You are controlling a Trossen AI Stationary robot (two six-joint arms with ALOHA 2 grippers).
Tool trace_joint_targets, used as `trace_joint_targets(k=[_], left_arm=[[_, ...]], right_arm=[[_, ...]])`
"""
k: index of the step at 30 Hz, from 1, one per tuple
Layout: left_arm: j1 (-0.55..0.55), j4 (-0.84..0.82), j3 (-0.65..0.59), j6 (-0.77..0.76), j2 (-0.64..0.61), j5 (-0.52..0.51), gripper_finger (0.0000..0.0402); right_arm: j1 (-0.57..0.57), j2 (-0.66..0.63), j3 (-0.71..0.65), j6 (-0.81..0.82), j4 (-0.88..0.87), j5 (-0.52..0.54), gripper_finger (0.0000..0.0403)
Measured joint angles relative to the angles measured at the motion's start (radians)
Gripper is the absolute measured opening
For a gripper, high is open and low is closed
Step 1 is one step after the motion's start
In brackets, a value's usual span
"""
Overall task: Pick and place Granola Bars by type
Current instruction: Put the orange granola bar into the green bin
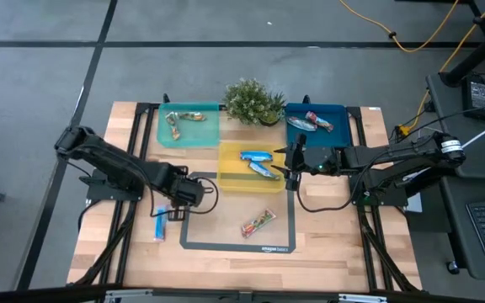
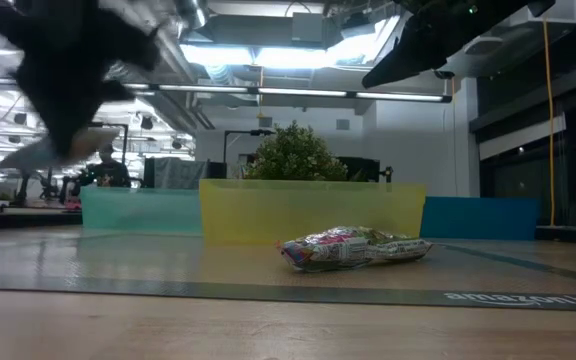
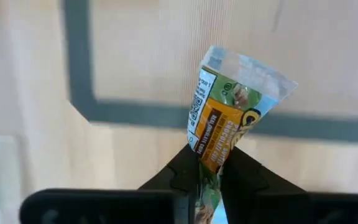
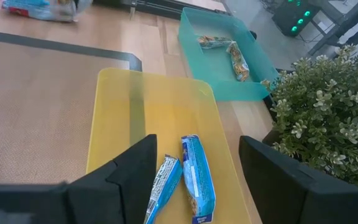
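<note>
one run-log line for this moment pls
left pincer: shut on tan foil-wrapped granola bar, lifted | right pincer: open above yellow plastic tray | silvery foil-wrapped bar: on mat

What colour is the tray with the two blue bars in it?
Yellow. The tray holding the two blue bars shows best in the right wrist view.

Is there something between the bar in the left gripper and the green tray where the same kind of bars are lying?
Nothing visible blocks it. The left gripper holds a tan bar at the mat's left edge; only bare table lies between it and the green tray.
</note>
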Motion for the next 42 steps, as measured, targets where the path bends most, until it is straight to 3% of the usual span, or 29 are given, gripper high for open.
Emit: trace_joint_targets(k=[5,13,22,25,31,42], left_arm=[[-0.004,0.018,0.125,0.001,-0.060,-0.108,0.0038],[-0.004,0.028,0.210,0.037,-0.128,-0.254,0.0037],[0.059,0.027,0.330,0.048,-0.152,-0.674,0.0035],[0.122,0.027,0.401,0.070,-0.152,-0.760,0.0035],[0.259,0.027,0.505,0.086,-0.152,-0.730,0.0035],[0.480,0.026,0.516,0.094,-0.151,-0.659,0.0035]], right_arm=[[0.000,0.000,0.000,0.000,0.001,0.000,0.0229],[0.000,0.000,0.000,-0.002,0.001,0.000,0.0229],[0.000,0.000,0.000,-0.002,0.001,0.000,0.0229],[0.000,0.000,0.000,-0.002,0.001,0.000,0.0229],[0.000,0.000,0.000,-0.002,0.001,0.000,0.0229],[0.000,0.000,0.000,-0.003,0.001,0.000,0.0229]])
